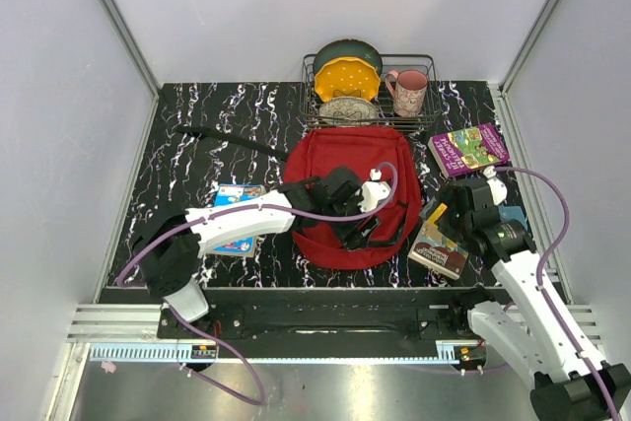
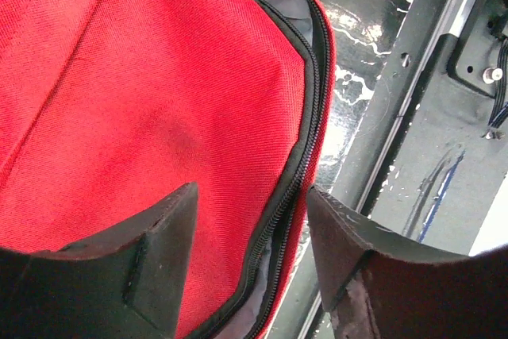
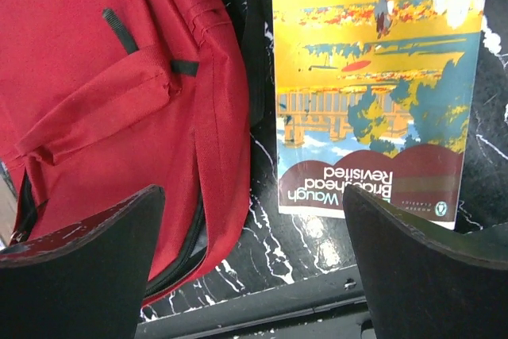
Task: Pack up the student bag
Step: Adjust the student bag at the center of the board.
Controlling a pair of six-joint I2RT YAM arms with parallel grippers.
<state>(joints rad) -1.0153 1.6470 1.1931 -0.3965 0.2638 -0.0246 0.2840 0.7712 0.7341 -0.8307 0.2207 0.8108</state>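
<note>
The student bag (image 1: 345,160), a large red backpack, lies flat in the middle of the black marbled table. My left gripper (image 1: 367,229) hovers over the bag's near edge. In the left wrist view its fingers (image 2: 251,192) stand apart astride the black zipper (image 2: 305,117), which gapes a little and shows grey lining; the red fabric (image 2: 143,93) fills the left side. My right gripper (image 1: 442,212) is open above bare table between the bag (image 3: 95,77) and a paperback (image 3: 365,77). Nothing sits between its wide fingers (image 3: 254,192).
The paperback (image 1: 441,251) lies right of the bag, near the table's front edge. A purple book (image 1: 469,148) sits further back on the right and a blue book (image 1: 237,216) on the left under my left arm. Behind the bag, a wire rack (image 1: 370,96) holds plates and a pink mug (image 1: 409,91).
</note>
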